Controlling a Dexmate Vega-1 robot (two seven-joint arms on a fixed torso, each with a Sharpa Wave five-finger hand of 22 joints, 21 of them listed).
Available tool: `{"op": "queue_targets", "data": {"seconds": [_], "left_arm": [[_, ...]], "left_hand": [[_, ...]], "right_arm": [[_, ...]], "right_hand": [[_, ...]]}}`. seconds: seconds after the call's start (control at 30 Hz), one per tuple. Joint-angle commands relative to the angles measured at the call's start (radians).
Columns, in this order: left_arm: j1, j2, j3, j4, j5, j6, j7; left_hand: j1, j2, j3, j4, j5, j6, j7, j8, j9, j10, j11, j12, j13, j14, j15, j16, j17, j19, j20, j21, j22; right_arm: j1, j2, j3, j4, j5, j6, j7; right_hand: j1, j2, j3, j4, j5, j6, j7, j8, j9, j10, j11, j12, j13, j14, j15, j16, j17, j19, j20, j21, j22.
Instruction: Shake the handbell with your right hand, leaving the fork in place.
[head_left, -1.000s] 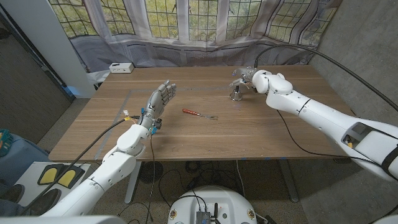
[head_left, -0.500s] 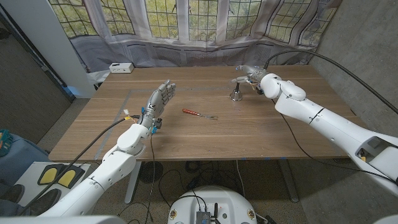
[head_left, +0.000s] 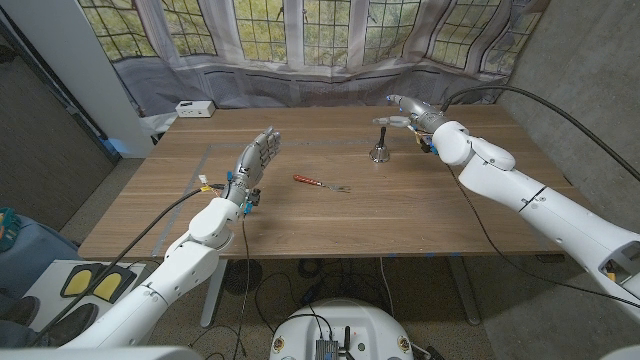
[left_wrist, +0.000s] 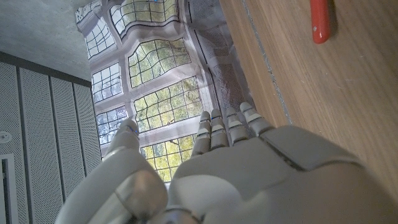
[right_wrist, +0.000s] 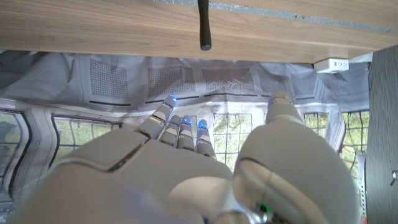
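Metal handbell (head_left: 379, 151) upright, just beside right hand (head_left: 411, 116) fingers (head_left: 394, 101)

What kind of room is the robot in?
Probably a test room or lab made to look homely: a printed cloth backdrop of leaded windows hangs behind the wooden table, a plain grey wall stands on the right, and cables run along the arms.

The left arm comes in from the frame's lower left; its left hand (head_left: 256, 160) stands upright left of centre, fingers straight and together, holding nothing. The right arm reaches from the lower right to the upper middle, where the right hand (head_left: 408, 112) hovers with fingers extended, empty.
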Motion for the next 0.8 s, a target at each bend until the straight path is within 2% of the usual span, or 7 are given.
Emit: {"op": "queue_targets", "data": {"seconds": [0.03,0.17,0.27,0.4,0.53,0.63,0.8], "left_arm": [[-0.012,-0.028,0.0,0.026,0.011,-0.033,0.012],[-0.019,-0.034,0.0,0.035,0.02,-0.043,0.016],[-0.027,-0.041,0.0,0.045,0.023,-0.048,0.019],[-0.041,-0.041,0.002,0.053,0.031,-0.048,0.018],[-0.057,-0.043,0.004,0.067,0.038,-0.053,0.012],[-0.063,-0.042,0.002,0.071,0.041,-0.049,0.015],[-0.08,-0.04,0.001,0.089,0.04,-0.044,0.008]], "left_hand": [[0.009,0.005,0.008,0.001,-0.002,-0.01,0.007,-0.001,0.003,0.002,0.004,-0.002,0.002,-0.011,0.0,-0.004,0.002,-0.003,-0.003,-0.001,0.002],[0.01,0.004,0.008,0.001,-0.002,-0.011,0.016,0.002,0.003,-0.004,0.014,-0.002,0.002,-0.012,0.002,-0.002,0.002,-0.006,-0.003,-0.001,0.002],[0.01,0.003,0.008,0.0,-0.002,-0.011,0.023,0.003,0.003,-0.005,0.019,-0.001,0.002,-0.013,0.007,-0.002,0.002,-0.007,-0.003,0.0,0.002],[0.01,0.002,0.007,0.0,-0.003,-0.011,0.027,0.004,0.002,-0.009,0.022,-0.002,0.002,-0.015,0.009,-0.002,0.002,-0.01,-0.004,-0.001,0.002],[0.01,0.0,0.006,0.0,-0.003,-0.035,0.023,0.0,0.002,-0.036,0.024,-0.006,0.002,-0.04,0.012,-0.006,0.002,-0.03,-0.003,-0.005,0.002],[0.009,-0.001,0.005,0.0,-0.003,-0.053,0.014,-0.003,0.001,-0.047,0.012,-0.006,0.002,-0.048,0.012,-0.006,0.002,-0.038,-0.004,-0.005,0.002],[0.007,-0.004,0.003,0.001,-0.003,-0.069,0.006,-0.002,0.001,-0.068,0.014,-0.008,0.001,-0.075,0.009,-0.01,0.002,-0.056,-0.01,-0.007,0.002]], "right_arm": [[-0.114,-0.04,0.116,-0.078,0.142,0.047,-0.097],[-0.163,-0.043,0.161,-0.09,0.191,0.072,-0.142],[-0.203,-0.038,0.199,-0.087,0.236,0.115,-0.183],[-0.246,-0.036,0.241,-0.08,0.296,0.167,-0.21],[-0.274,-0.029,0.267,-0.059,0.347,0.227,-0.224],[-0.286,-0.02,0.279,-0.033,0.387,0.273,-0.224],[-0.302,-0.003,0.293,0.012,0.435,0.355,-0.229]], "right_hand": [[-0.009,0.001,0.008,0.0,-0.008,-0.014,-0.008,-0.001,-0.001,-0.017,-0.002,0.006,0.0,-0.013,0.005,0.002,-0.003,-0.002,0.008,-0.005,0.003],[-0.012,0.002,0.009,0.0,-0.01,-0.014,-0.006,0.0,-0.001,-0.028,-0.005,0.003,-0.001,-0.015,0.005,0.003,-0.004,-0.005,0.01,-0.008,0.003],[-0.016,0.005,0.01,-0.002,-0.013,0.029,-0.013,0.018,-0.001,-0.034,-0.003,0.004,-0.002,-0.018,0.009,0.004,-0.008,-0.009,0.011,-0.012,0.003],[-0.017,0.006,0.011,-0.003,-0.014,0.038,-0.012,0.021,-0.001,-0.035,-0.001,0.005,-0.003,-0.019,0.01,0.004,-0.009,-0.012,0.016,-0.014,0.003],[-0.017,0.006,0.011,-0.004,-0.015,0.033,-0.012,0.018,-0.001,-0.034,-0.001,0.006,-0.003,-0.019,0.01,0.004,-0.01,-0.013,0.017,-0.014,0.003],[-0.02,0.006,0.011,-0.005,-0.016,0.03,-0.012,0.016,-0.002,-0.045,-0.003,0.003,-0.003,-0.027,0.011,0.002,-0.011,-0.021,0.017,-0.018,0.003],[-0.028,0.005,0.009,-0.004,-0.018,0.031,-0.016,0.015,-0.003,-0.058,0.004,0.001,-0.004,-0.041,0.016,-0.001,-0.013,-0.034,0.019,-0.022,0.004]]}}
